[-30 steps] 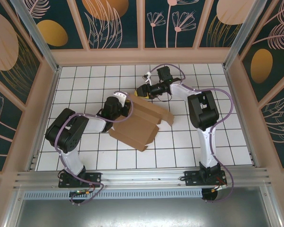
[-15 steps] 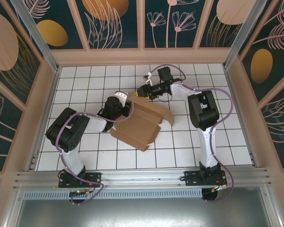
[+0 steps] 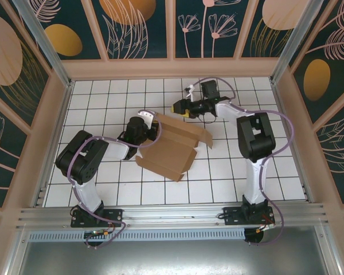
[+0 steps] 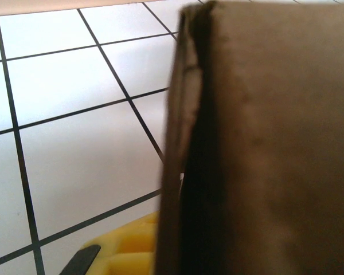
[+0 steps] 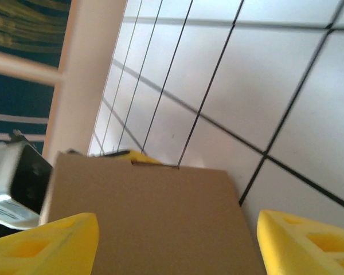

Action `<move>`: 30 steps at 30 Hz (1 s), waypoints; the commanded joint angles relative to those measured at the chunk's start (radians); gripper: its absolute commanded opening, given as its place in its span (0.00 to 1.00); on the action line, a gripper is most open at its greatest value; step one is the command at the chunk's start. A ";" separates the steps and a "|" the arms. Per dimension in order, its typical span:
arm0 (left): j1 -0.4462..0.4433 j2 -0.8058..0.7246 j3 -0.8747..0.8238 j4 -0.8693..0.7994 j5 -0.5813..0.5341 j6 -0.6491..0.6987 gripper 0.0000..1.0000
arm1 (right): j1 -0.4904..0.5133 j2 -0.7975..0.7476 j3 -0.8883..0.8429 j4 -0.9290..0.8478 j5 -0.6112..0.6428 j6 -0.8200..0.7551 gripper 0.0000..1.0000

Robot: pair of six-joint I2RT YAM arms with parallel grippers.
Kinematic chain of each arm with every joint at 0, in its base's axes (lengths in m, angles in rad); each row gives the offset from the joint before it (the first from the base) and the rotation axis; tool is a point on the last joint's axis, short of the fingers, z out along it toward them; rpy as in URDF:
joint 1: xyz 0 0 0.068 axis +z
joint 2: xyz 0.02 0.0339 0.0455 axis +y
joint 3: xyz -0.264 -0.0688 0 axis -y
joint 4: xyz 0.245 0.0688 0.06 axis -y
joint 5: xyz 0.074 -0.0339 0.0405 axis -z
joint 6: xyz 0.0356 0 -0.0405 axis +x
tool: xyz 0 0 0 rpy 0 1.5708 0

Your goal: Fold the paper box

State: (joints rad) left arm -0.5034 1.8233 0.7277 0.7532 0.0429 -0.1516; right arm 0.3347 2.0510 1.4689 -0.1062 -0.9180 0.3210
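Note:
The paper box (image 3: 171, 150) is a brown cardboard sheet, partly folded, lying mid-table with its far flaps raised. My left gripper (image 3: 154, 126) is shut on the box's upright left flap. In the left wrist view the flap's edge (image 4: 180, 143) runs top to bottom, with one yellow finger (image 4: 123, 252) pressed against its left face. My right gripper (image 3: 181, 108) hovers open just beyond the box's far edge. In the right wrist view its yellow fingers (image 5: 49, 243) stand wide apart over a cardboard panel (image 5: 155, 217) without touching it.
White tiled floor (image 3: 103, 103) surrounds the box, bounded by pinkish walls (image 3: 172, 67) at the back and sides. An aluminium rail (image 3: 172, 215) with both arm bases runs along the near edge. The left arm's elbow (image 3: 80, 157) lies left of the box.
My left gripper has closed on the box's left flap. The right gripper has drawn back to the right, off the box's far edge, and opened a little wider. The box has shifted slightly.

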 commanded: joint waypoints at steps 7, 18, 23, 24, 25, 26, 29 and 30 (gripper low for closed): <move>0.001 -0.014 0.031 0.042 0.004 -0.090 0.00 | -0.187 -0.357 -0.261 0.309 0.213 0.214 0.80; 0.089 -0.012 0.047 0.210 0.257 -0.325 0.00 | -0.411 -0.718 -0.619 0.509 0.282 0.280 0.80; 0.131 0.013 0.057 0.327 0.365 -0.470 0.00 | -0.423 -0.846 -0.770 0.638 0.288 0.322 0.83; 0.137 0.016 0.060 0.341 0.378 -0.494 0.00 | -0.423 -0.867 -0.795 0.663 0.280 0.335 0.84; 0.141 0.015 0.067 0.348 0.385 -0.516 0.00 | -0.423 -0.884 -0.813 0.676 0.265 0.346 0.84; 0.142 0.016 0.076 0.342 0.391 -0.532 0.00 | -0.423 -0.892 -0.824 0.684 0.249 0.351 0.85; 0.146 0.016 0.097 0.350 0.407 -0.588 0.00 | -0.405 -0.896 -0.884 0.791 0.180 0.425 0.84; 0.146 0.019 0.103 0.360 0.416 -0.610 0.00 | -0.385 -0.891 -0.904 0.841 0.164 0.455 0.83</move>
State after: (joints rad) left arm -0.3614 1.8301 0.7948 1.0252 0.3981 -0.6548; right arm -0.0772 1.1671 0.6113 0.5678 -0.6891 0.6922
